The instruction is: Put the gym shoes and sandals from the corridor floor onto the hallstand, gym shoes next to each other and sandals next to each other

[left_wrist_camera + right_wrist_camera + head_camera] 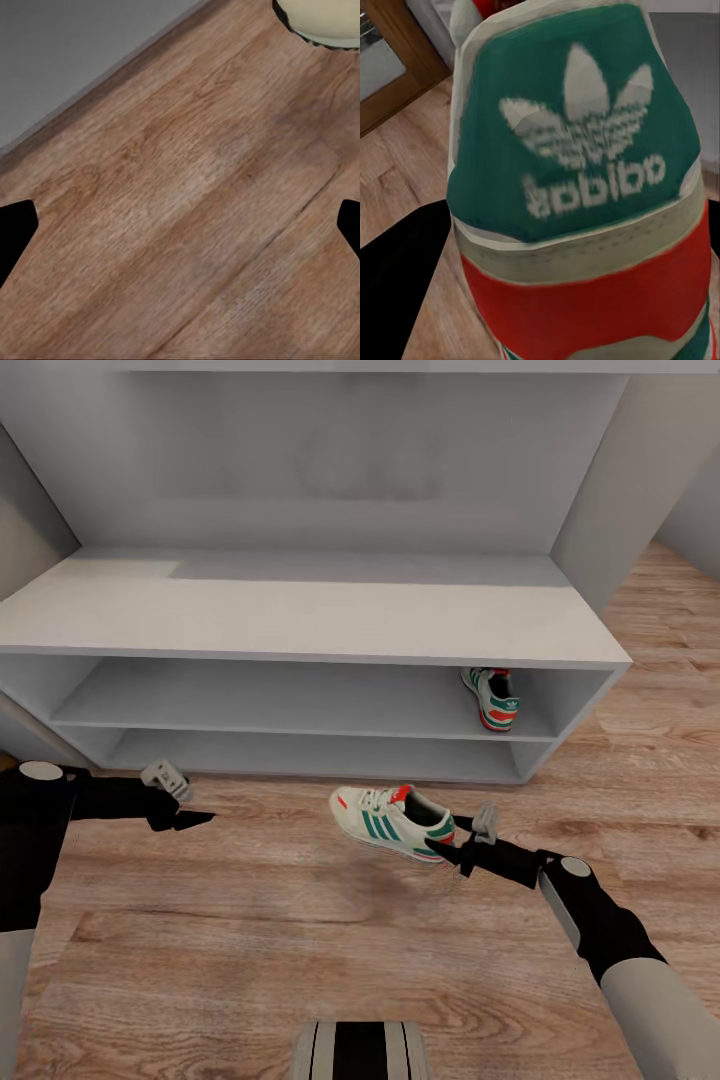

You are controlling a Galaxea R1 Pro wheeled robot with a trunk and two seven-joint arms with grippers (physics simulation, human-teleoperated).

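Spanning the view, the hallstand holds one gym shoe on its upper shelf; above the corridor floor, the right gripper pinches the second gym shoe's heel, while the left gripper is spread, holding nothing.

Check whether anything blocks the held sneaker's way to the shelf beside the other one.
Nothing visible does. The right claw holds the sneaker by its heel above the floor; the hallstand shelf left of the shelved sneaker lies open.

Wood plank floor beneath the left arm.
Grey panel borders it; a cream rounded object sits at the edge.
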